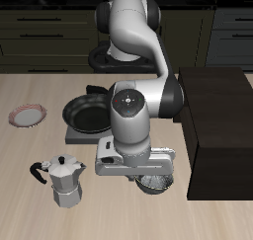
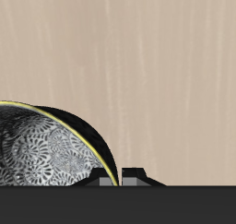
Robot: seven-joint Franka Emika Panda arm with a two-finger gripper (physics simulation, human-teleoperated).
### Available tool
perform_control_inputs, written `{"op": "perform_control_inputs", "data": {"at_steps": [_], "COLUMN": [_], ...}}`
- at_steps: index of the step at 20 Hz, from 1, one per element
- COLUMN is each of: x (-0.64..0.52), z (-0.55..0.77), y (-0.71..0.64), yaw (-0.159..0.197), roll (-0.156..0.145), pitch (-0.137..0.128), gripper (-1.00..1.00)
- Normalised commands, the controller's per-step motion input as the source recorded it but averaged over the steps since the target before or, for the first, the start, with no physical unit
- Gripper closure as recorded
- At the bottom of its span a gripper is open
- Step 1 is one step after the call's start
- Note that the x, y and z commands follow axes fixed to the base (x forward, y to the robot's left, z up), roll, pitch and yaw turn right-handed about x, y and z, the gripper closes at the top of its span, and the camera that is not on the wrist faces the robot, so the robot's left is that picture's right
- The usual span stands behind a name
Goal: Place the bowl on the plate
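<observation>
The bowl (image 1: 160, 188), dark outside with a speckled grey-white inside, sits low over the table near its front edge, right under my gripper (image 1: 155, 173). In the wrist view the bowl (image 2: 46, 154) fills one corner. My gripper (image 2: 120, 179) straddles its rim: the two fingertips stand close together, one inside the rim and one outside, shut on the bowl's edge. Whether the bowl rests on the table or hangs just above it cannot be told. The plate (image 1: 28, 116), pink-red rimmed, lies far off across the table, beyond the frying pan.
A large black frying pan (image 1: 87, 114) rests on a flat grey stove between bowl and plate. A silver moka pot (image 1: 64, 181) stands near the front edge beside my arm. A tall black box (image 1: 217, 125) rises close to the bowl on its other side.
</observation>
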Motion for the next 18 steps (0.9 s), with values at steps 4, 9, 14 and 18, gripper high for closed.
{"op": "perform_control_inputs", "data": {"at_steps": [4, 9, 14, 18], "x": [0.00, -0.06, -0.18, -0.20], "z": [0.17, 0.31, 0.37, 0.37], "y": [0.04, 0.10, 0.08, 0.00], "yaw": [-0.003, 0.002, 0.013, 0.013], "roll": [0.006, 0.019, 0.026, -0.005], "pitch": [-0.015, -0.042, -0.042, -0.037], "gripper": [1.00, 1.00, 1.00, 1.00]}}
